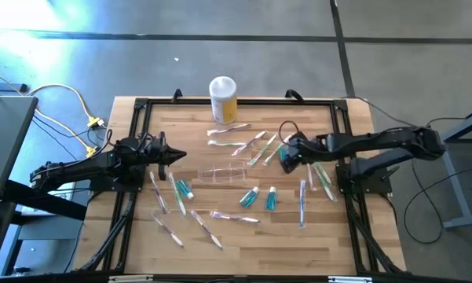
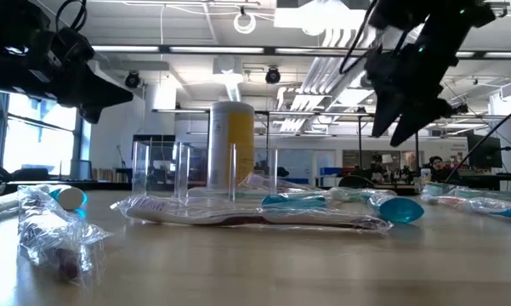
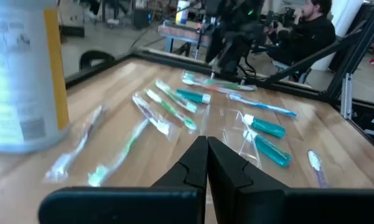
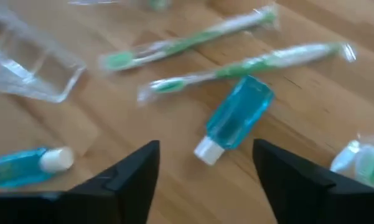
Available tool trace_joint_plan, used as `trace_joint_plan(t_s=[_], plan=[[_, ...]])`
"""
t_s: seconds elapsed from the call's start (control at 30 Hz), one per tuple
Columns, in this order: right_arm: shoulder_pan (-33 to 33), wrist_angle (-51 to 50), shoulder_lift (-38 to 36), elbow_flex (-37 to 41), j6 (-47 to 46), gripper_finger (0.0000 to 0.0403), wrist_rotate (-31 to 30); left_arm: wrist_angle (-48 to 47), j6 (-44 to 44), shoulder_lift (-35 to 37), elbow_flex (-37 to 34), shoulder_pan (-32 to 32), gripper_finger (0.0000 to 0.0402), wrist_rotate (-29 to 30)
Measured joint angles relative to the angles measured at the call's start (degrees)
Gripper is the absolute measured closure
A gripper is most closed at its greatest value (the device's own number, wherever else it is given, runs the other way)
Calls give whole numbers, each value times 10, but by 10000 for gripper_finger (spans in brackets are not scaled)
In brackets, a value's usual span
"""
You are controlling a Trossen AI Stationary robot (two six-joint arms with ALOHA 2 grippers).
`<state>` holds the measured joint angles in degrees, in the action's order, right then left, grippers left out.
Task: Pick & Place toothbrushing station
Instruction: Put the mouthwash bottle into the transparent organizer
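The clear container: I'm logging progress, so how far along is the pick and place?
Nothing looks done: the clear container sits empty mid-table, with wrapped toothbrushes and blue bottles scattered around it. In hand: the right end effector hangs open over a blue bottle, gripping nothing. The left end effector waits shut. Left: grasping and placing.

The desk (image 1: pixel 243 244) is smooth, pale wood planks with a dark metal frame (image 1: pixel 236 102). The toothbrushing station (image 1: pixel 220 174) is clear, shiny, hard plastic. The toothbrushes (image 4: pixel 193 38) lie in crinkly, glossy see-through wrap. The small blue bottle (image 4: pixel 235 118) is shiny plastic with a white cap. The right end effector (image 4: pixel 205 171) looks like matt black plastic.
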<state>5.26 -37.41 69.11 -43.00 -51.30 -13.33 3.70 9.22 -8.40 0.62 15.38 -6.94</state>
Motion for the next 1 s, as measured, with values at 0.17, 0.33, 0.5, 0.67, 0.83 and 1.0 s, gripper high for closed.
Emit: trace_joint_plan(t_s=[0.17, 0.33, 0.5, 0.67, 0.83, 1.0], plan=[[48, -1, 49, 0, -6, 119, 30, 11, -19, 0, 4, 0, 386, 0], [69, 1, 92, 0, 3, 117, 34, 9, -18, 0, 10, 0, 330, -12], [81, 32, 130, 0, 23, 117, 33, 9, -15, 0, 11, 0, 261, -15], [84, 88, 163, 0, 33, 120, 35, 23, -18, 0, 11, 0, 217, -14], [84, 92, 198, -1, 30, 121, 31, 37, -49, 0, 11, 0, 202, -14], [83, 96, 234, -3, 29, 121, 24, 52, -98, 0, 12, 0, 201, -10]])
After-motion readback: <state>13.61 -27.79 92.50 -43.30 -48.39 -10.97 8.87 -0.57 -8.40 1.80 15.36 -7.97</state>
